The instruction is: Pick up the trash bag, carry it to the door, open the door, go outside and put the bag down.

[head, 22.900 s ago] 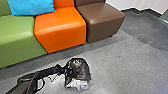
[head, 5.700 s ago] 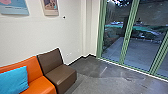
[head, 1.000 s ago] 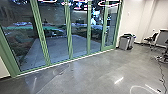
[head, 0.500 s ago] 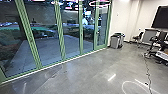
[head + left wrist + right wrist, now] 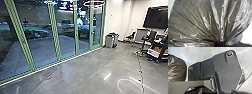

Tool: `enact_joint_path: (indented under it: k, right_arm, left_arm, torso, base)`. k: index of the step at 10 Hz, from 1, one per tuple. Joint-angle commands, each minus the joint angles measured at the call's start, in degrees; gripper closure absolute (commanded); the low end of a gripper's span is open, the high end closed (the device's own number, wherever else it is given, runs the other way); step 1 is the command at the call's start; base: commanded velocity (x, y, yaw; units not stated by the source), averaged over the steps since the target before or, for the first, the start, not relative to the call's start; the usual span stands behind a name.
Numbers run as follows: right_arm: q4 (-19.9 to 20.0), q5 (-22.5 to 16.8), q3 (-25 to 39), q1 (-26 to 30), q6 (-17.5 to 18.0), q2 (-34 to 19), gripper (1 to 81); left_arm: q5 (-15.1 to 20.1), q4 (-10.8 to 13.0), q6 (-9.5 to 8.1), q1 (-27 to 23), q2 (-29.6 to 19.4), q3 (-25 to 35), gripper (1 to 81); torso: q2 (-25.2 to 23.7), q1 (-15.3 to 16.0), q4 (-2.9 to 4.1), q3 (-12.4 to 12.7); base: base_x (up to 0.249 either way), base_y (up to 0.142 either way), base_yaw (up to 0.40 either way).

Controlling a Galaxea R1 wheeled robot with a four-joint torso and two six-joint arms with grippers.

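Inspection finding: I am judging the carrying step to be in hand, with the green-framed glass doors (image 5: 54, 37) standing shut ahead and to the left across the open floor (image 5: 87, 67). By my assessment, the next move is calling for a steady approach to the door while keeping the grip secure. The left claw (image 5: 219, 43) is clamping the gathered neck of the trash bag (image 5: 196, 22); pleats are fanning out from that pinch, the fuller body lying beyond it. I am unable to tell the right claw's state.

One trash bag (image 5: 196, 23), one wall screen (image 5: 155, 18) — five glass panes (image 5: 41, 47).
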Motion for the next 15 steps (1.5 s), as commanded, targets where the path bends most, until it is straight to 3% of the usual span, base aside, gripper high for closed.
enact_joint_path:
  k: [1, 8, 15]
  right_arm:
    - [-0.6, -3.2, 0.6, 2.4, -0.3, -0.7, 1.0]
    - [-0.6, -3.1, 0.4, 2.3, -0.3, -0.7, 1.0]
    - [-0.2, -3.2, 0.4, 2.4, -0.2, -0.7, 1.0]
  left_arm:
    - [4.4, -0.5, 0.19, -3.4, -1.2, 0.1, 81.1]
    - [4.5, -0.5, 0.19, -3.4, -1.1, 0.1, 81.1]
    - [4.4, -0.5, 0.19, -3.4, -0.9, 0.1, 81.1]
  torso:
    - [0.0, 0.0, 0.0, 0.0]
    - [0.0, 0.0, 0.0, 0.0]
    - [0.0, 0.0, 0.0, 0.0]
  base:
    - [0.0, 0.0, -0.127]
    - [0.0, 0.0, -0.105]
    - [0.0, -0.028, 0.0]
